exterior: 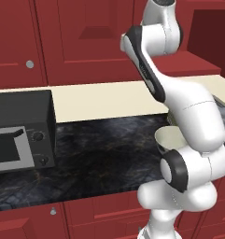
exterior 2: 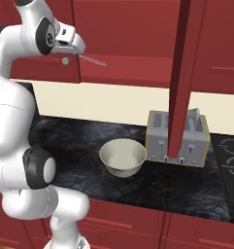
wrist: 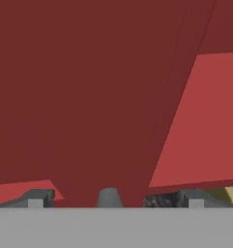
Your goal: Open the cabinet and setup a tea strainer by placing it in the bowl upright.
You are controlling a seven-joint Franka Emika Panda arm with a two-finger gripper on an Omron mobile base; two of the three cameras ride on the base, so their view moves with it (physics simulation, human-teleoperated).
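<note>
Left base view: arm raised toward cabinet (exterior: 86,37), bowl (exterior: 170,139) on dark worktop (exterior: 109,154) half hidden behind arm; oven (exterior: 20,135) at left.

Right base view: cabinet door (exterior 2: 181,78) swung open, edge-on, above toaster (exterior 2: 177,137). Tea strainer handle (exterior 2: 93,60) pokes out just beside hand near door knob (exterior 2: 65,61); basket hidden, grip not confirmable. Bowl sits open-side up beside toaster, ready for strainer.

Hand view: fingers (wrist: 115,197) spread wide, close against red cabinet panel, a small grey object visible between them.

Even, flat rendered light everywhere, soft shadows under the bowl (exterior 2: 122,158), no glare; hand view's close red panels look blurry.
</note>
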